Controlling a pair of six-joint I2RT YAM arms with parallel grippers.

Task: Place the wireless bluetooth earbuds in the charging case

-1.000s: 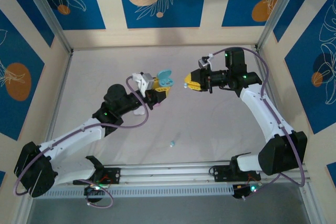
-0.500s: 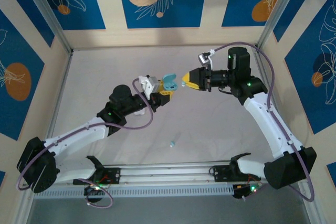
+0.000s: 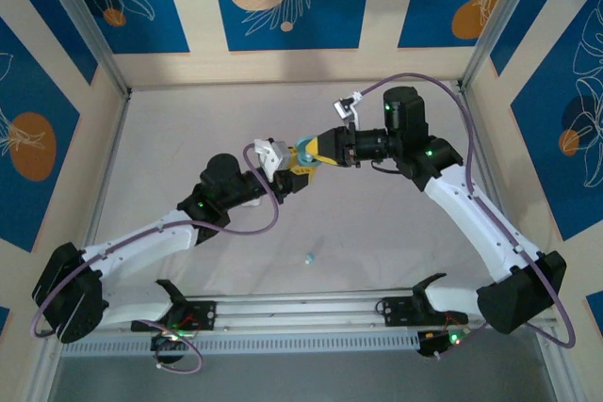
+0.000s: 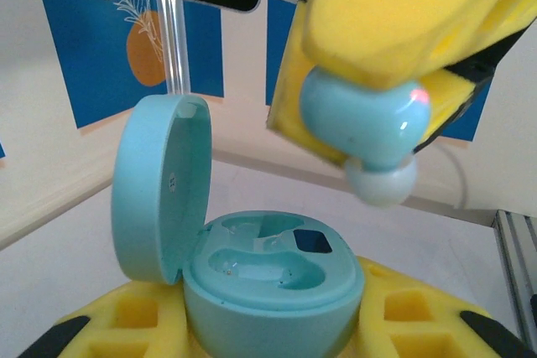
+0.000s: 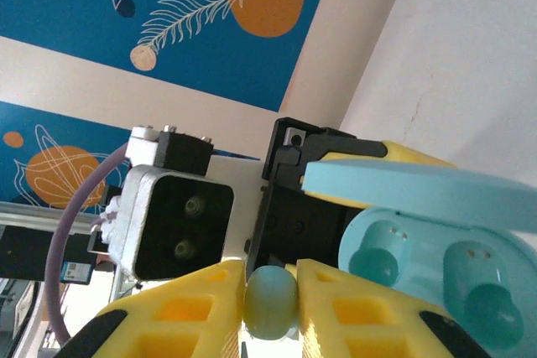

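My left gripper (image 3: 296, 176) is shut on an open light blue charging case (image 4: 273, 278), its lid (image 4: 159, 186) tilted back and both wells bare. The right gripper (image 3: 314, 149) is shut on a light blue earbud (image 5: 270, 303) pinched between its yellow fingers (image 5: 189, 308). In the left wrist view that earbud (image 4: 357, 119), with its white tip pointing down, hangs just above the case's right side, apart from it. The case (image 5: 445, 266) sits just left of the right gripper's fingertips. A second light blue earbud (image 3: 309, 257) lies on the table towards the near edge.
The white table (image 3: 396, 223) is walled by blue-and-cream panels and metal posts (image 3: 89, 40). A rail (image 3: 301, 313) runs along the near edge between the arm bases. The left wrist's camera block (image 5: 172, 224) sits close behind the right gripper's fingertips.
The right gripper has travelled left with the earbud until it is over the open case. The left gripper has edged slightly right, still holding the case.
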